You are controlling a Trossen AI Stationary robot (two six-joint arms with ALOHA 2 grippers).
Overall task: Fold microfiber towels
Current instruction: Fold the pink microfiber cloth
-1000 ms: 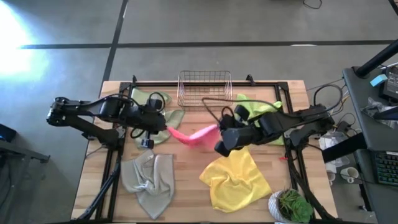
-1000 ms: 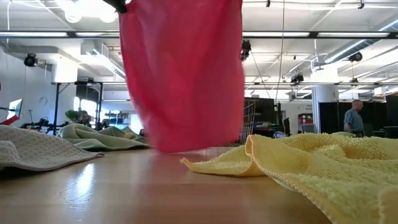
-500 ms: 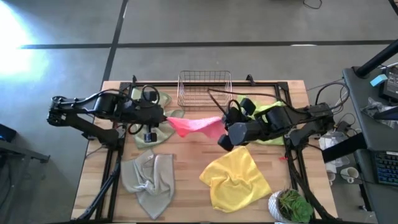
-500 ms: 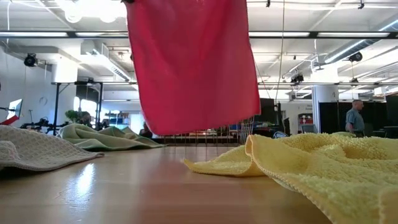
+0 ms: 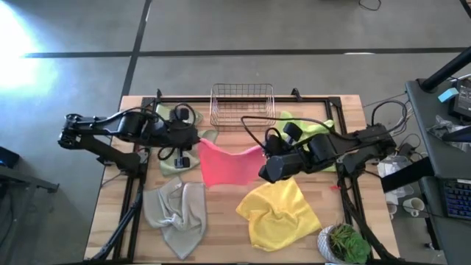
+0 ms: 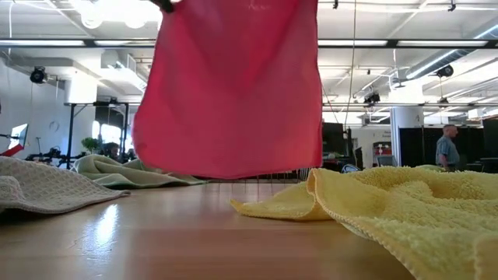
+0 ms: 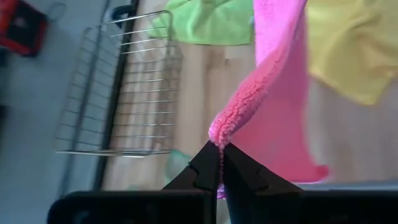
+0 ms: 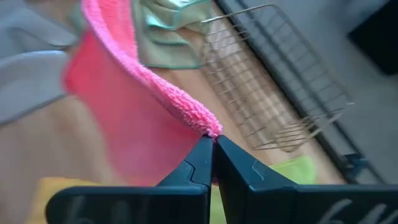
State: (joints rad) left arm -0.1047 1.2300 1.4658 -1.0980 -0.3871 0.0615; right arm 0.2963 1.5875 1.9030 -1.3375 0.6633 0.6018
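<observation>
Pink fuzzy towel point(image 5: 224, 163) hangs flat — pinched by 2 grippers.

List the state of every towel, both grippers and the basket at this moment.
pink towel: hanging spread between both grippers, clear of the table
left gripper: shut on a pink towel corner
right gripper: shut on the other corner
yellow towel: crumpled
grey-beige towel: crumpled
lime green towel: bunched, partly under the right arm
sage green towel: bunched
wire basket: upright, empty
</observation>
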